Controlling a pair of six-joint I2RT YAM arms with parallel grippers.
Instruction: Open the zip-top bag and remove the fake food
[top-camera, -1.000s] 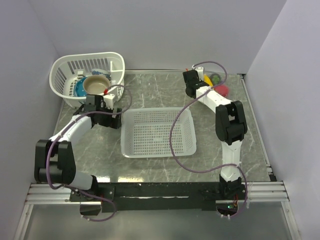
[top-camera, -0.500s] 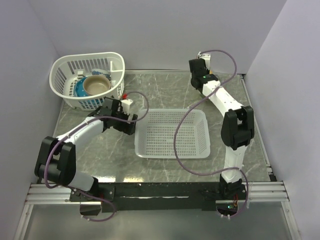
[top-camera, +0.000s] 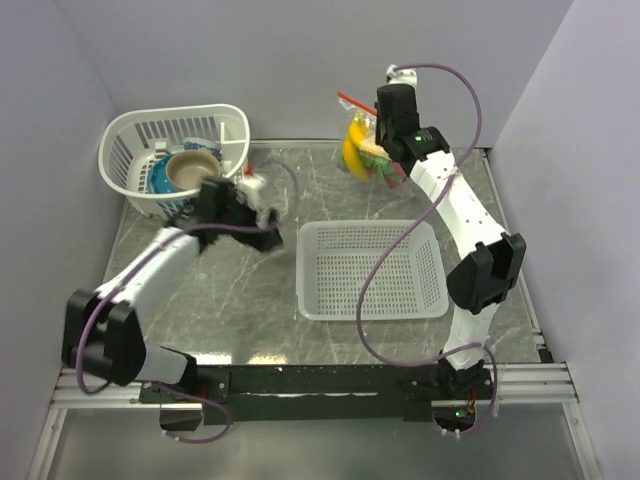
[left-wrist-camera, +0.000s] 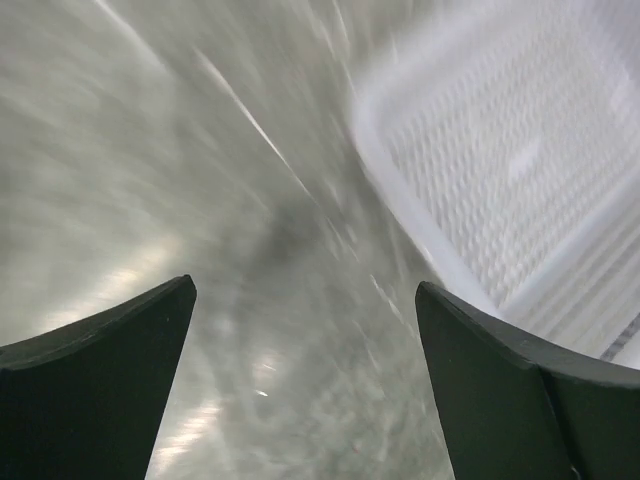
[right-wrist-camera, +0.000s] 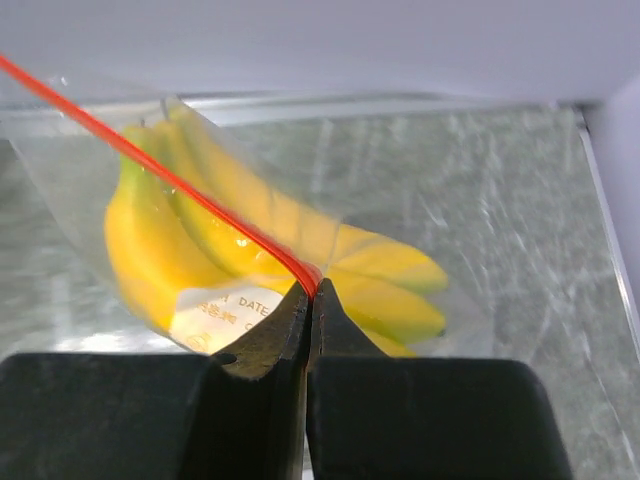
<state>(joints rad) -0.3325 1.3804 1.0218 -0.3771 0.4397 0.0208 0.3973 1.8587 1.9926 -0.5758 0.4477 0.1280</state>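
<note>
Hanging newly lifted off the table, the zip-top bag is pinched tight at its red strip by the right gripper; bananas inside; left gripper gapes empty; flat basket shifted rightward.

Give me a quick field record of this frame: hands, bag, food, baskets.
right hand: shut on the zip strip of the zip-top bag, which hangs from it
left hand: open, holding nothing, above the table beside the flat basket
fake food: banana bunch inside the bag; other pieces unclear
flat basket: on the table, centre-right
tall basket: back left, holds a tan bowl
</note>
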